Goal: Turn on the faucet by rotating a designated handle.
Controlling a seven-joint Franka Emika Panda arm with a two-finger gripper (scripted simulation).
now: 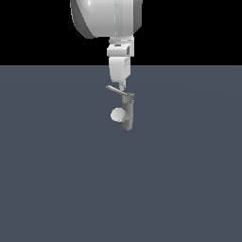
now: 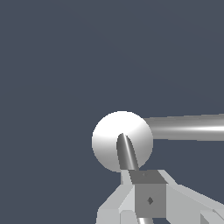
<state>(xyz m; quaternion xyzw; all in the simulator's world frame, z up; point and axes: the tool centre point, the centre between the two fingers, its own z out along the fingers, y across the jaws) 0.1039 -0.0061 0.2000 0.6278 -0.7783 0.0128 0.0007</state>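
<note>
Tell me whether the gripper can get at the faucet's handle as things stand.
Probably yes: the gripper hangs right over the handle atop the faucet, with nothing between them. Whether they touch is unclear.

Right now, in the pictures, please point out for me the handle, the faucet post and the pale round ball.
handle (image 1: 114,89): exterior view, middle of the thin flat lever.
faucet post (image 1: 127,116): exterior view, middle of the grey upright post.
pale round ball (image 2: 105,135): wrist view, bare front of the ball.
</note>
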